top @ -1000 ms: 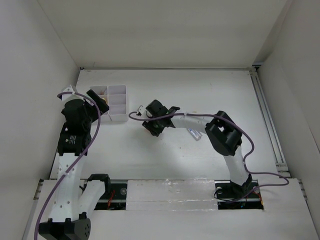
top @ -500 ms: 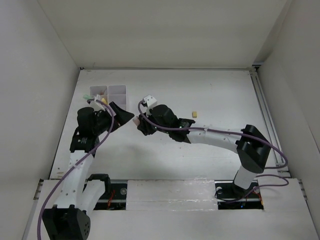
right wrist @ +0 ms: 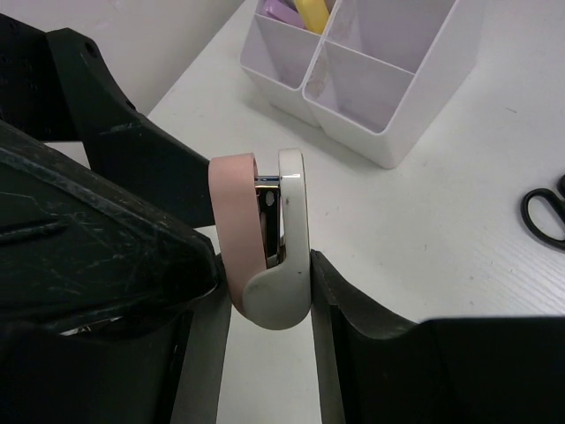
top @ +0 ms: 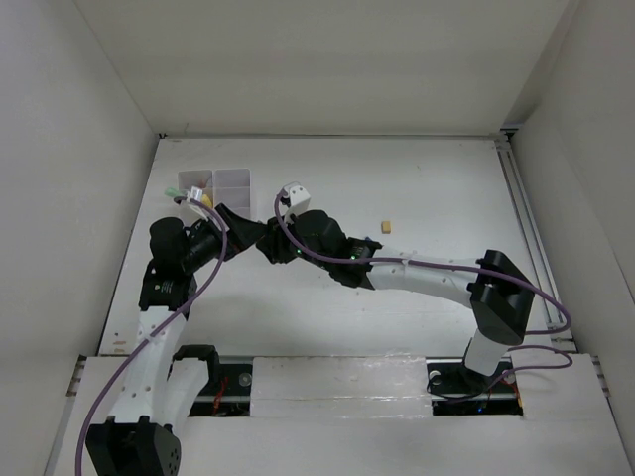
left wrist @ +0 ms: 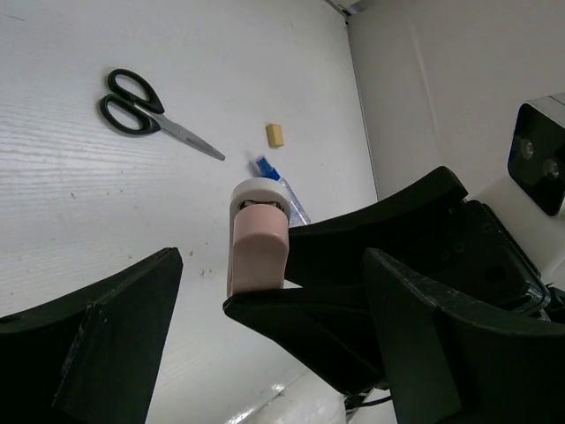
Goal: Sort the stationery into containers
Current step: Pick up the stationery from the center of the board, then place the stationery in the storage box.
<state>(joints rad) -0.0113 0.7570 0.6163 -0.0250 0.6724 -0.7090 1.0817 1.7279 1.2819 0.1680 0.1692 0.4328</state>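
- The small stapler (right wrist: 291, 221) is held in the right claw (right wrist: 265, 283), clamped at its rounded hinge end with one finger on each flat side.
- The stapler stands straight out from that claw. One arm is dusty pink and the other is white. The two are joined by a curved white end, and a thin metal strip shows in the gap between them.
- The left claw (left wrist: 269, 256) is spread wide. The stapler sits between its two black fingers, and in the left wrist view there is a gap on either side.
- The white tray (right wrist: 424, 106) lies on the table just beyond the right claw. A yellow highlighter (right wrist: 311, 13) and a purple highlighter (right wrist: 281, 11) are seen in its far compartments.
- Beyond the left claw, black-handled scissors (left wrist: 154, 110) lie flat on the table.
- A small tan block (left wrist: 276, 134) lies near the scissors' tip.
- A blue-capped clear tube (left wrist: 281, 187) is partly hidden behind the stapler.
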